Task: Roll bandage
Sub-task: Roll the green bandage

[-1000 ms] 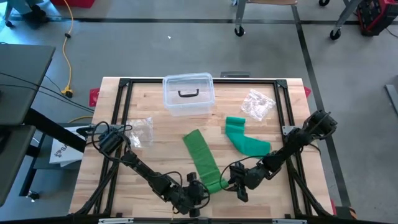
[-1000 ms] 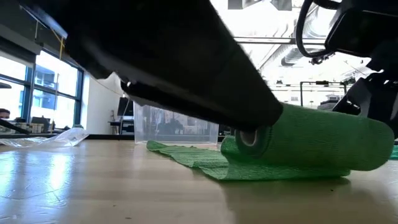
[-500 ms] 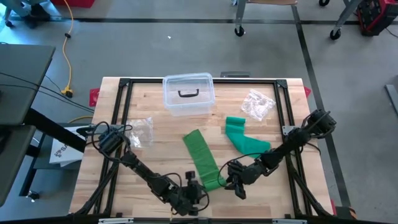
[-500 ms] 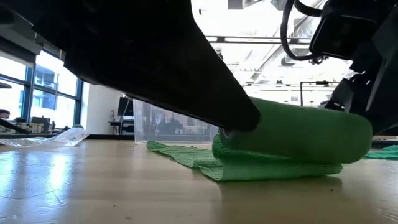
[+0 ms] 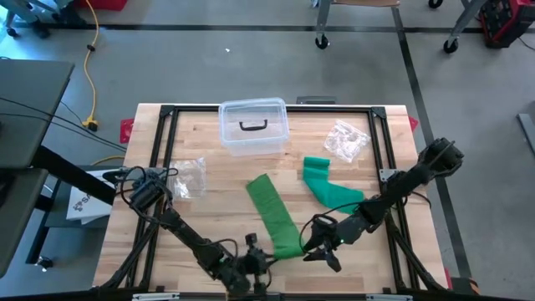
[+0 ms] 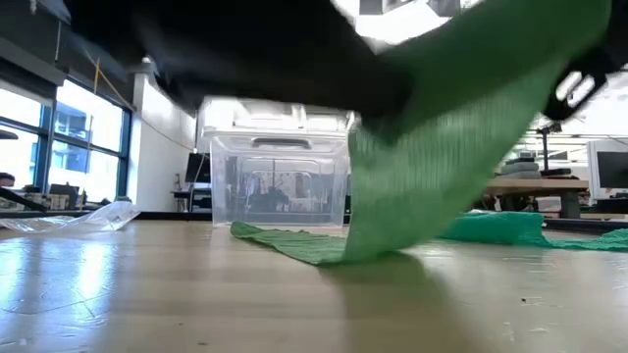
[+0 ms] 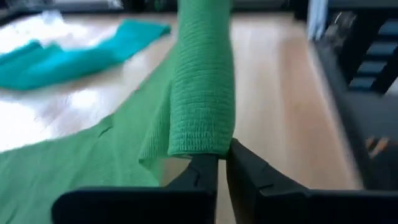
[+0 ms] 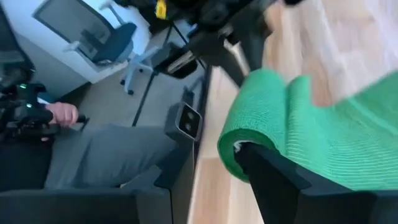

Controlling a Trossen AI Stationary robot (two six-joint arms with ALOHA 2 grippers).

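Wooden table (image 5: 209, 142) holds a half-rolled green fabric bandage (image 5: 280, 227) near its front edge; left gripper (image 5: 261, 257) pinched shut at one roll end, right gripper (image 5: 313, 244) part open at the other.

Green bandage (image 5: 272, 215): rolled end lifted off table between left gripper (image 5: 253, 251) and right gripper (image 5: 320, 243), loose tail flat beyond.

The rolled end of the green bandage (image 6: 461, 127), which lay on the table a second ago, is now lifted clear between the two grippers. The left gripper (image 7: 222, 163) has closed its fingers at the roll's end.
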